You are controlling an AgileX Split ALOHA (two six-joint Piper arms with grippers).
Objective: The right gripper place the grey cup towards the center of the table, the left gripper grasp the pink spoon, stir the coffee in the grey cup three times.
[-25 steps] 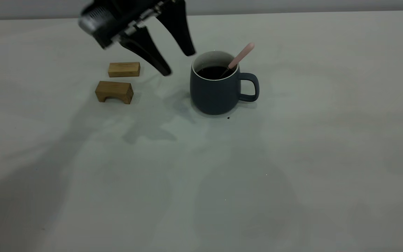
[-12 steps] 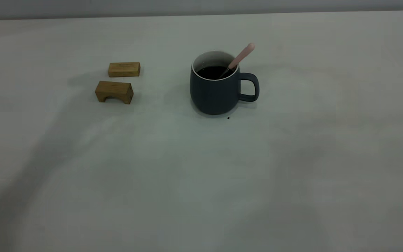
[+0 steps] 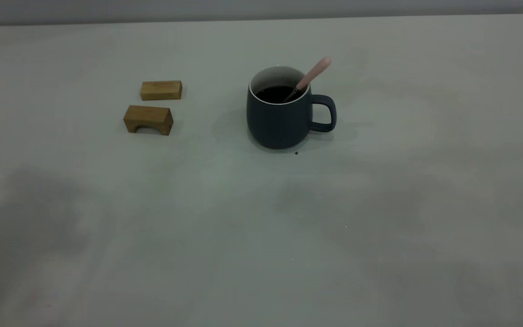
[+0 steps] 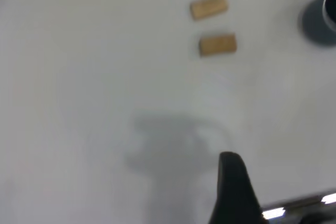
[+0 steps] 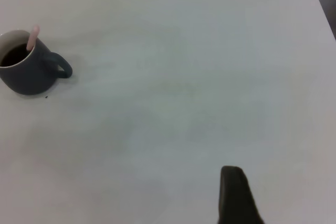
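The grey cup (image 3: 279, 119) stands upright near the middle of the table (image 3: 379, 204), with its handle pointing right. Dark coffee (image 3: 274, 94) fills it. The pink spoon (image 3: 314, 71) leans in the cup, with its handle sticking out over the rim on the handle side. Neither gripper appears in the exterior view. In the left wrist view only a black tip of my left gripper (image 4: 233, 192) shows, high above the table and far from the cup (image 4: 321, 20). My right gripper (image 5: 235, 195) is also a lone black tip, well away from the cup (image 5: 29, 74) and holding nothing.
Two brown wooden blocks lie left of the cup: a flat one (image 3: 161, 90) and an arch-shaped one (image 3: 148, 119). The left wrist view shows them too, the flat block (image 4: 209, 6) and the arch block (image 4: 217, 44). A tiny dark speck (image 3: 296, 153) lies by the cup's base.
A second ago my left gripper hung open above the blocks and beside the cup. It has since left the exterior view. Cup, spoon and blocks have not moved.
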